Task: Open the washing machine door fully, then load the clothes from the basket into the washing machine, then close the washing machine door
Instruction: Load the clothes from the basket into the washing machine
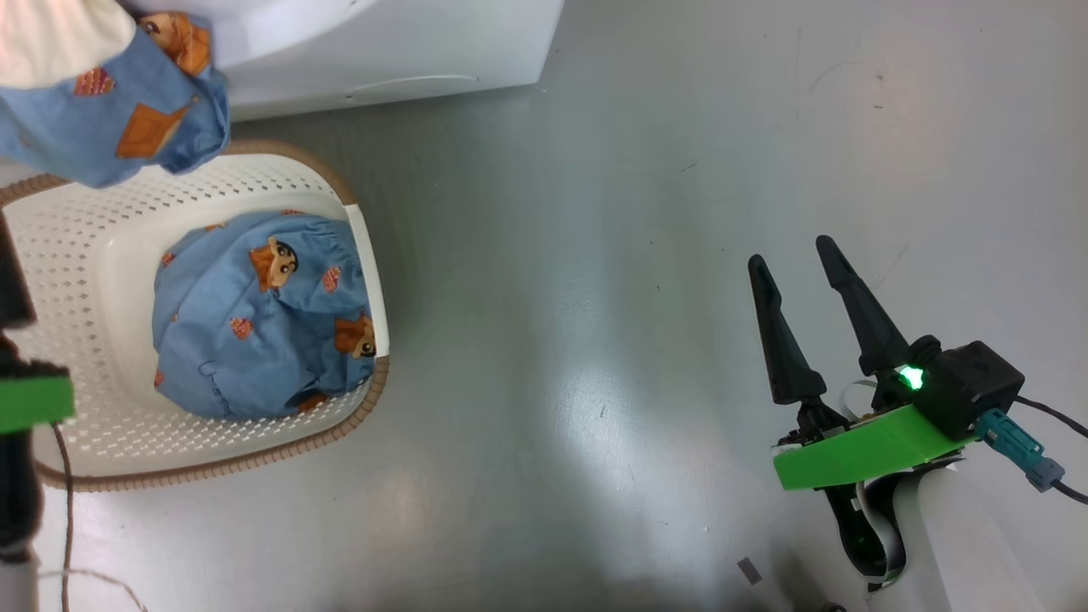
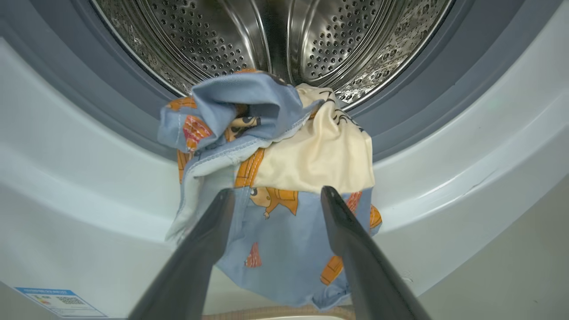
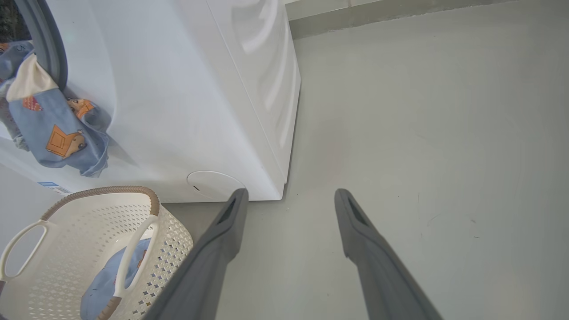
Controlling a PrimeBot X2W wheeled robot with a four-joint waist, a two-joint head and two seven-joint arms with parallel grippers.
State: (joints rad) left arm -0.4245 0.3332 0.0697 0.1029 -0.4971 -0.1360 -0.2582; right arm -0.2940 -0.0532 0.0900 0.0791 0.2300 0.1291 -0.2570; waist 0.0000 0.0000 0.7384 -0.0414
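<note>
The washing machine [image 1: 382, 51] stands open, and its steel drum [image 2: 355, 35] shows behind the grey gasket [image 2: 111, 102]. One light-blue garment [image 2: 284, 146] with orange prints and a cream patch lies draped over the gasket lip, half hanging out; it appears too in the head view [image 1: 102, 127] and in the right wrist view [image 3: 49, 129]. My left gripper [image 2: 276, 191] is open just in front of it, holding nothing. A second garment [image 1: 255, 340] lies in the cream basket [image 1: 85, 255] below. My right gripper [image 1: 790, 253] hangs open over bare floor, far right. The washing machine door is out of view.
The basket [image 3: 89, 213] sits on the grey floor right against the machine's front, below the opening. A round lower flap [image 3: 215, 184] is on the machine's front, a blue label [image 2: 60, 302] at its lower left. My left arm's green part [image 1: 34, 404] overlaps the basket's left side.
</note>
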